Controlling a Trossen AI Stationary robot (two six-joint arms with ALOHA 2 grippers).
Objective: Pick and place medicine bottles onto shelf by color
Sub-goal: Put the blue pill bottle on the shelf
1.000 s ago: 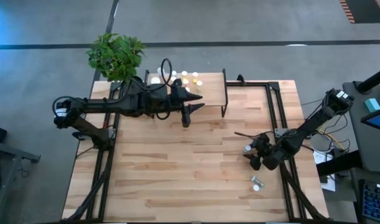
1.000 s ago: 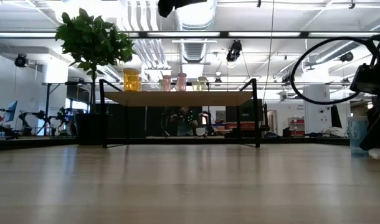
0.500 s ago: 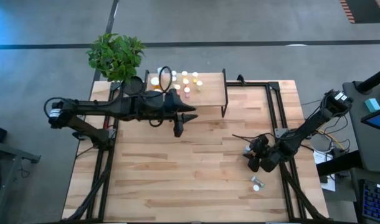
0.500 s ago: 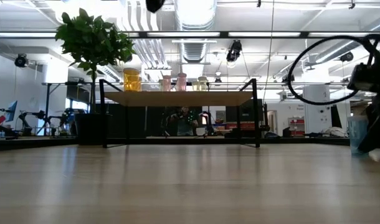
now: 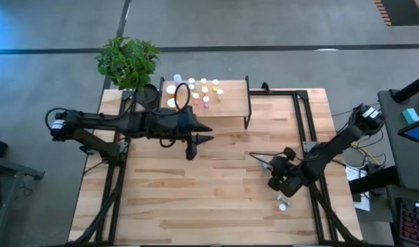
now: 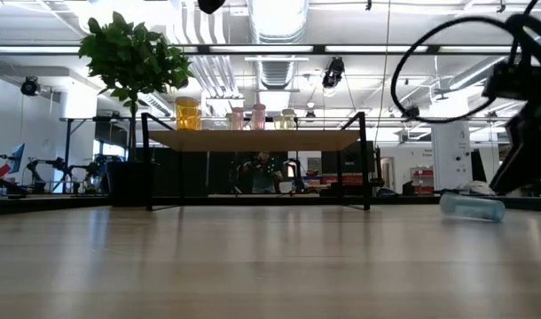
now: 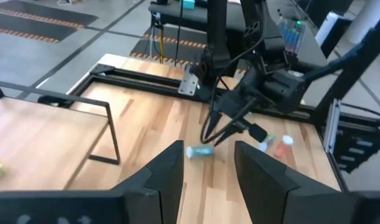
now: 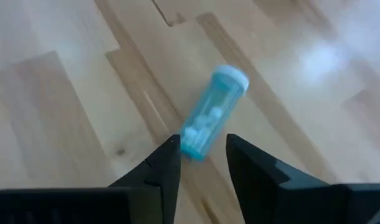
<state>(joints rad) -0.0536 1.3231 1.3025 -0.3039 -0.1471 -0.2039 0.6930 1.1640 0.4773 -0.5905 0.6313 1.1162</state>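
The right gripper (image 8: pixel 198 163) hangs low over the tabletop's right side, its two dark fingers (image 8: pixel 154 171) parted with nothing between them; a teal bottle (image 8: pixel 212 113) lies on its side on the wood just ahead of the fingertips, white cap pointing away, apart from both; the low view shows the same bottle (image 6: pixel 471 206) flat on the table near the arm; another bottle (image 5: pixel 283 204) sits on the boards close by; the left gripper (image 5: pixel 199 132) hovers in front of the shelf (image 5: pixel 230 103), fingers spread and empty; on the shelf stand the sorted bottles (image 5: pixel 204 89), orange, pink and yellowish; a potted plant (image 5: pixel 127 60) sits on the table's far left corner.
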